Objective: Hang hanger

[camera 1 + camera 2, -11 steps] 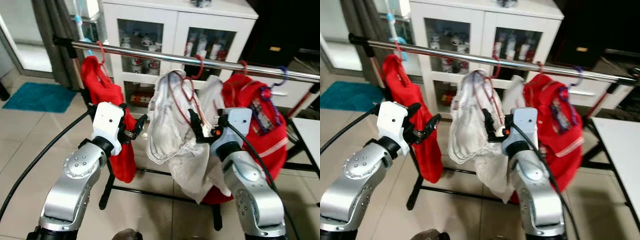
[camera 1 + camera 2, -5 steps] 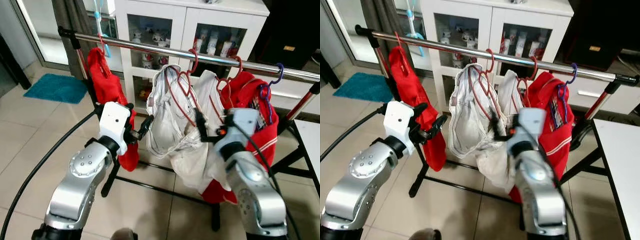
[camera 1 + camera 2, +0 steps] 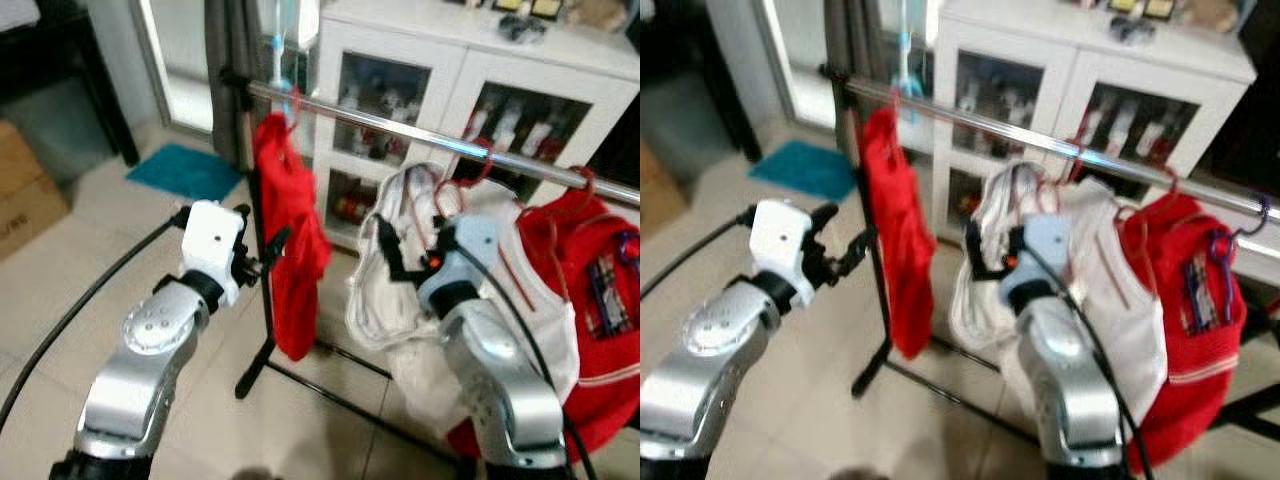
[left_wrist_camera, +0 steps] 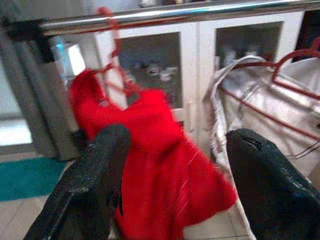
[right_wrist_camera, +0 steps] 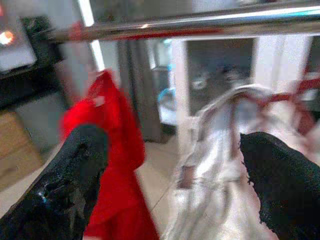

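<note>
right pincer released white garment

- We can't make out the stuff behind the cabinet glass, it's just blurry little shapes.
- The rail runs off the right edge, so its far end is cut.
- The red hanger hook smears into the rail.
- The white garment in the right wrist view is pure motion blur.
</note>
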You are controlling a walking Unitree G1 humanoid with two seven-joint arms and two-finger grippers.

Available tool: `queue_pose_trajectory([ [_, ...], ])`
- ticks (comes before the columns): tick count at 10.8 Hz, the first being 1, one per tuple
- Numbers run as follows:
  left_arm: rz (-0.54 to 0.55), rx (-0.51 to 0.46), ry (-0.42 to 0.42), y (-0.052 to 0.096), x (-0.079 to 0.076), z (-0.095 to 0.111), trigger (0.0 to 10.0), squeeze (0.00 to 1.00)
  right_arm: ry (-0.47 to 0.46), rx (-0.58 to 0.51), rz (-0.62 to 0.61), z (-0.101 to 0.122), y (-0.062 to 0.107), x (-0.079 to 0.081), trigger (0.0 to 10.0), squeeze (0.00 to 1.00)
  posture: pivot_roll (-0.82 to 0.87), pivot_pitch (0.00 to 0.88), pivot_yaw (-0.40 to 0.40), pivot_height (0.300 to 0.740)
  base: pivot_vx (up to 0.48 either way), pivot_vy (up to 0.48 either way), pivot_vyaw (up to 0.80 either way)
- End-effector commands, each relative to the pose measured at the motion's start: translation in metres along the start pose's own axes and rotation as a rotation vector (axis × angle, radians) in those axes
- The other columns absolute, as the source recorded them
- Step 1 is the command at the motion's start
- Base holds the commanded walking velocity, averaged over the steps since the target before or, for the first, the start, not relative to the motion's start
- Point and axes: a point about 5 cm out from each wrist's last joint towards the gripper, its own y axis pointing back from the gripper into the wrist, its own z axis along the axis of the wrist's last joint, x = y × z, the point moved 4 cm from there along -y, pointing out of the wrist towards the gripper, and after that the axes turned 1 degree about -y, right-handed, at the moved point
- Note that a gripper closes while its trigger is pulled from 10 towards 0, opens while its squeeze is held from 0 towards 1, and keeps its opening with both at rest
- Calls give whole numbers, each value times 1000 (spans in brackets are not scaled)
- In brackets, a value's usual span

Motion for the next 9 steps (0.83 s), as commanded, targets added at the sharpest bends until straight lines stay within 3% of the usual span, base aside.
queue_pose_trajectory([
  [1,-47,-8,4,-1,-12,1,10000,0,40,-25,-60,7,2,-16,10000,1000,72,21,-29,740,0,0,0],
  [3,-112,-19,21,3,-18,3,10000,0,90,-20,-40,16,13,-26,10000,1000,72,25,-37,740,0,0,0],
  [5,-283,-14,-2,9,-31,3,10000,0,119,9,-86,20,18,-49,10000,1000,66,35,-38,740,0,0,0],
  [6,-401,26,-30,13,-39,-2,10000,0,128,47,-105,17,13,-56,10000,1000,63,40,-31,740,0,0,0],
  [8,-561,83,-20,26,-46,-7,10000,0,120,162,-65,6,-4,-54,10000,992,60,44,-27,740,0,0,0],
  [9,-614,114,-14,32,-47,-10,10000,0,46,220,-30,1,-14,-50,10000,0,62,47,-31,740,0,0,0],
])
